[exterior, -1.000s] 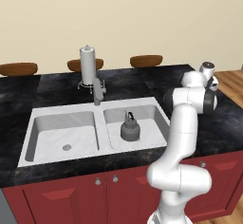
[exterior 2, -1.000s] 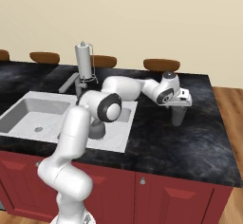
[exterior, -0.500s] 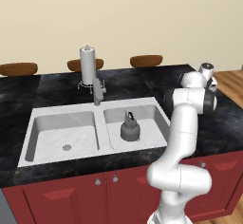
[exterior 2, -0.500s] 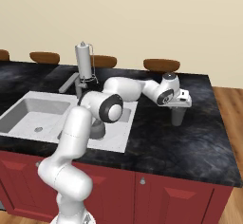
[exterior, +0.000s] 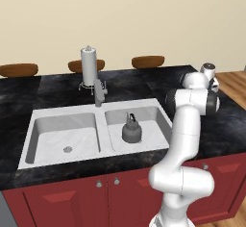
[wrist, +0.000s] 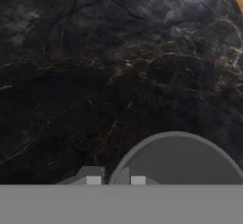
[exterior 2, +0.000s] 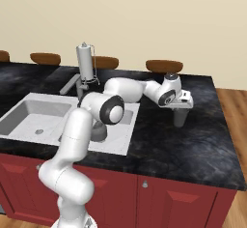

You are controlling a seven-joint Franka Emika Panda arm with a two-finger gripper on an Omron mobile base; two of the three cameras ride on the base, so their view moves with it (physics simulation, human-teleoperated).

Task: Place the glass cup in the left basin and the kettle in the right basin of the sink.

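The glass cup (exterior 2: 180,118) stands upright on the black counter right of the sink (exterior: 101,120). My gripper (exterior 2: 179,109) comes down on it from above. In the hand view the cup's round rim (wrist: 180,161) curves between my two fingertips (wrist: 92,178), one inside and one outside the wall, so my gripper (wrist: 111,179) is shut on the rim. The grey kettle (exterior: 131,131) sits upright in the right basin (exterior: 156,122). The left basin (exterior: 67,134) holds nothing but its drain.
A grey faucet (exterior: 99,92) rises at the sink's back centre, with a tall white paper-towel roll (exterior: 88,66) behind it. Brown stool tops (exterior: 148,61) line the counter's far edge. Wooden floor (exterior: 235,84) shows past the counter's right end.
The jaws have come together from wide open onto the glass cup's rim. The arm, the cup and the kettle stay where they were.
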